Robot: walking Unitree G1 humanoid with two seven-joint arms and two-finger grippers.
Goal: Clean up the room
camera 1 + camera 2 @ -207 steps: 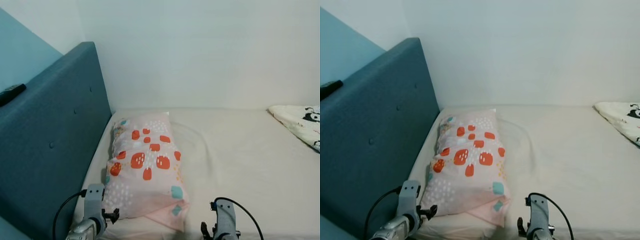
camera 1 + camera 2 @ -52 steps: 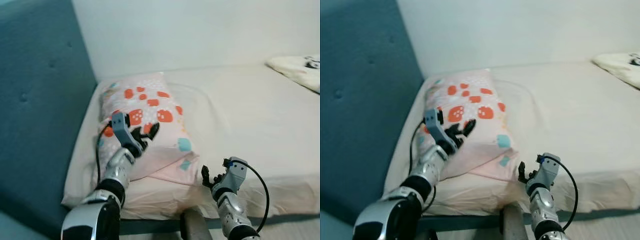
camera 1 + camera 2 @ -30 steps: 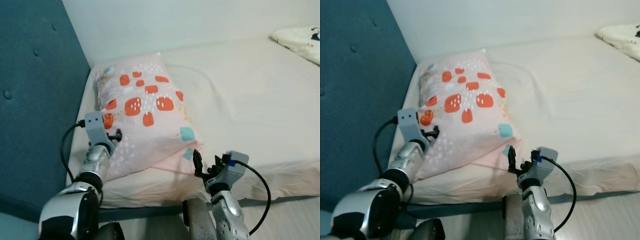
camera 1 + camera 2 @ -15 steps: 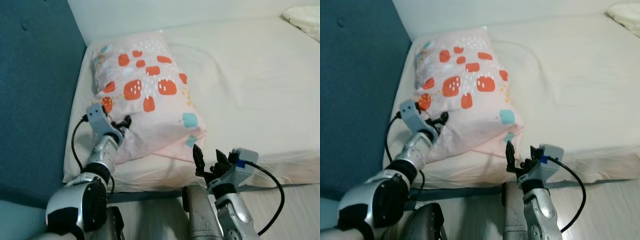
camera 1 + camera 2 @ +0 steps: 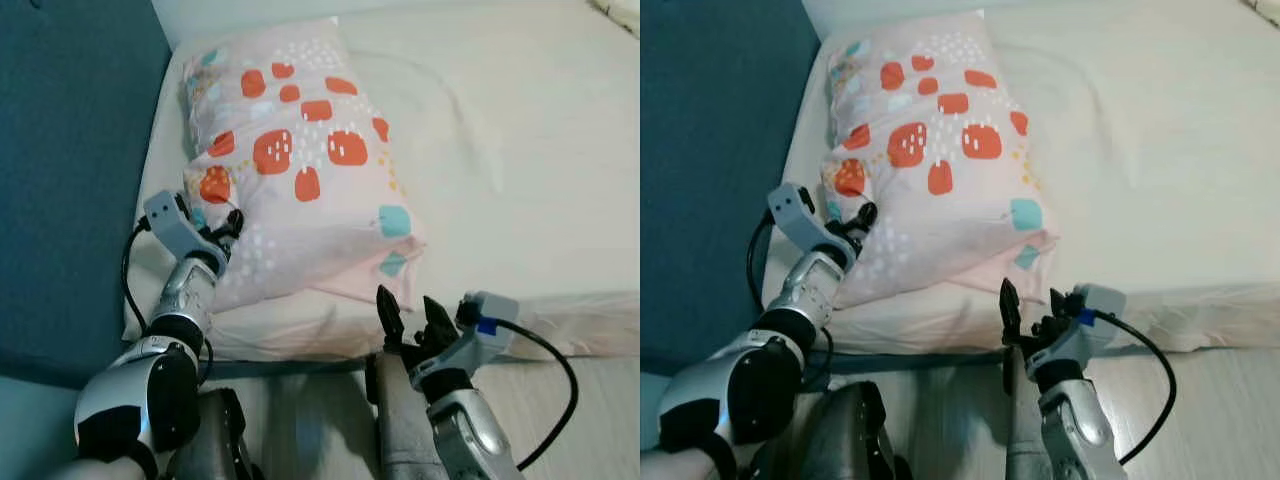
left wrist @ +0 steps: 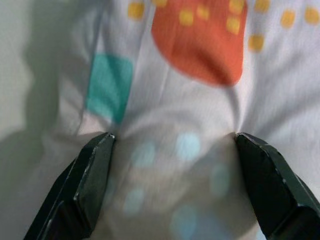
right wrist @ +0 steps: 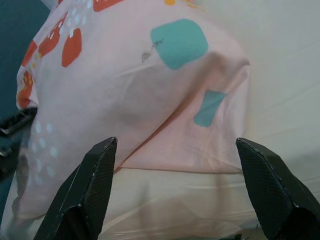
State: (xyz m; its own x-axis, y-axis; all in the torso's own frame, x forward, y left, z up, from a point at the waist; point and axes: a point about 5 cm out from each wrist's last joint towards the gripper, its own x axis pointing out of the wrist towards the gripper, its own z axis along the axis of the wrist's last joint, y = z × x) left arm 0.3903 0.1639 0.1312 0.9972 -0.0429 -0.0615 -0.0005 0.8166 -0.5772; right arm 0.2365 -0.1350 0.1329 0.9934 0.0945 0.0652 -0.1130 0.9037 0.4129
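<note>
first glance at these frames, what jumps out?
The pink pillow with orange and teal patches, lying on the cream bed beside the teal headboard. The left gripper presses open into the pillow's near left side, fabric bunched between its fingers. The right gripper hovers open off the mattress edge, pointed at the pillow's near corner.

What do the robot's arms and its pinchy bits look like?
Both arms are shiny silver metal with rounded black joints. The left tool and the right tool each have two long black fingers that taper to tips, textured on the right tool. A grey box sits at each wrist, the right one marked with a blue patch, and a black cable loops from each.
</note>
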